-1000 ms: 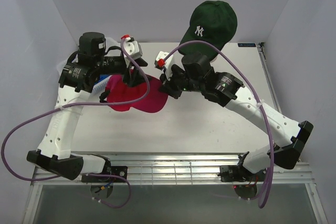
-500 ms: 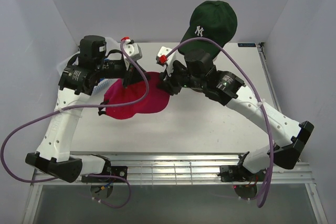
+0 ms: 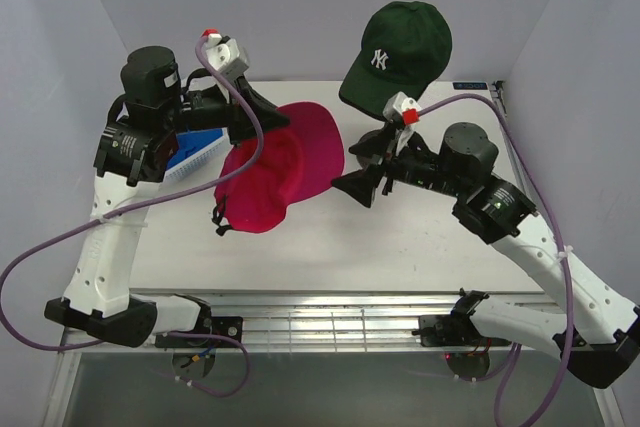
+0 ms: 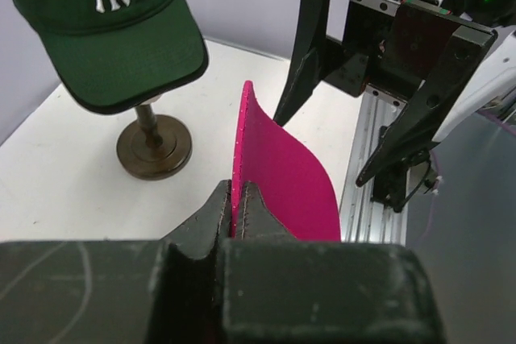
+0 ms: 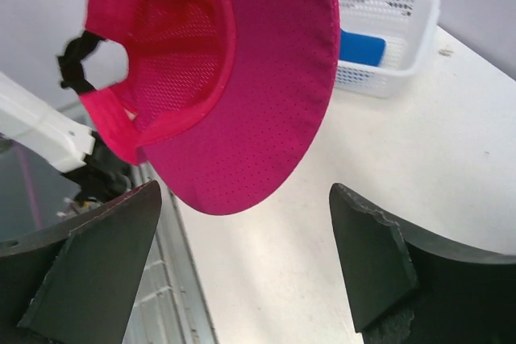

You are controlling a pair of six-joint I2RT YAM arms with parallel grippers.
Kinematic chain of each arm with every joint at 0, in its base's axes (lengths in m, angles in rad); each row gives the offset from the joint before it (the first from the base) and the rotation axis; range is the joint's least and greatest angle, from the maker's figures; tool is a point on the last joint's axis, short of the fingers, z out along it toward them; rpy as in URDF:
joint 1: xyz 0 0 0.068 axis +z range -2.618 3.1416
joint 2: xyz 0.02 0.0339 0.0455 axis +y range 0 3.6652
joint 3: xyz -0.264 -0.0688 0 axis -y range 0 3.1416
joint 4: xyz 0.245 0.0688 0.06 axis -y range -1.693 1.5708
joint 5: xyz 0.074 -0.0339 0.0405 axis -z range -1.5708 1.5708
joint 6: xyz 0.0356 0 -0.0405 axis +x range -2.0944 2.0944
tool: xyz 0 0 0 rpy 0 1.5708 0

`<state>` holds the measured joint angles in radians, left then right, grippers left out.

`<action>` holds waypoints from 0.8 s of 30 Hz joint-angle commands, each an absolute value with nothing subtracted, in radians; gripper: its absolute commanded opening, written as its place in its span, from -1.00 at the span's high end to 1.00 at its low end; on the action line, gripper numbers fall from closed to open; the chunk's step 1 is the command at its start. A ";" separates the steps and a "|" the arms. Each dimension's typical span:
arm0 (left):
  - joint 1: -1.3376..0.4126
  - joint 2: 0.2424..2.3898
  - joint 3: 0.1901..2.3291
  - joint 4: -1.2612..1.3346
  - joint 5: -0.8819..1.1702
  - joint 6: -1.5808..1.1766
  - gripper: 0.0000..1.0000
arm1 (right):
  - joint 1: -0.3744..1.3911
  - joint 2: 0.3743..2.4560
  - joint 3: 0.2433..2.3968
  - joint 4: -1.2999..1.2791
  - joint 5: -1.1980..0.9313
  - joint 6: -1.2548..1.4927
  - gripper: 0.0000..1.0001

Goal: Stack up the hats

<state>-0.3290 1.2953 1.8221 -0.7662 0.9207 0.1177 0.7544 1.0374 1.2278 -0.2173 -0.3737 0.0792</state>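
Note:
The magenta hat hangs in the air over the middle of the table, and my left gripper is shut on its brim. In the left wrist view the jaws pinch the brim's edge. My right gripper stands open just right of the hat, touching nothing. Seen from the right wrist, the hat's underside hangs in front of the spread right gripper. The dark green NY hat sits high on its stand at the back. A blue object lies in the basket, partly hidden by my left arm.
The white mesh basket stands at the back left of the table. The green hat's round dark stand base rests on the table behind the right gripper. A metal rail runs along the near edge.
The left gripper shut on the magenta hat's brim and lifted it up. The right gripper opened, let go of the hat and drew back to the right.

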 commanded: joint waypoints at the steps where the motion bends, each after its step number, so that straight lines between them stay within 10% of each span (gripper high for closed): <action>1: -0.327 1.298 1.870 -0.715 1.008 0.008 1.00 | 0.735 0.991 1.168 -0.051 -0.460 0.251 -0.80; 7: -0.327 1.296 1.865 -0.695 1.032 -0.026 1.00 | 0.729 1.046 1.198 0.092 -0.497 0.389 -1.00; 10: -0.327 1.287 1.865 -0.686 1.037 -0.037 1.00 | 0.729 1.086 1.223 0.109 -0.482 0.406 -0.79; 19: -0.328 1.276 1.856 -0.696 1.016 -0.012 1.00 | 0.724 1.098 1.236 0.112 -0.471 0.436 0.82; 24: -0.328 1.267 1.832 -0.727 0.898 0.034 0.84 | 0.719 1.116 1.372 -0.060 -0.404 0.373 0.85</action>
<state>-0.3325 1.2942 1.8435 -0.6689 0.9951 0.0105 0.7307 1.1271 1.2327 0.0006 -0.4671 0.4450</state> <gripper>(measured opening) 0.082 0.092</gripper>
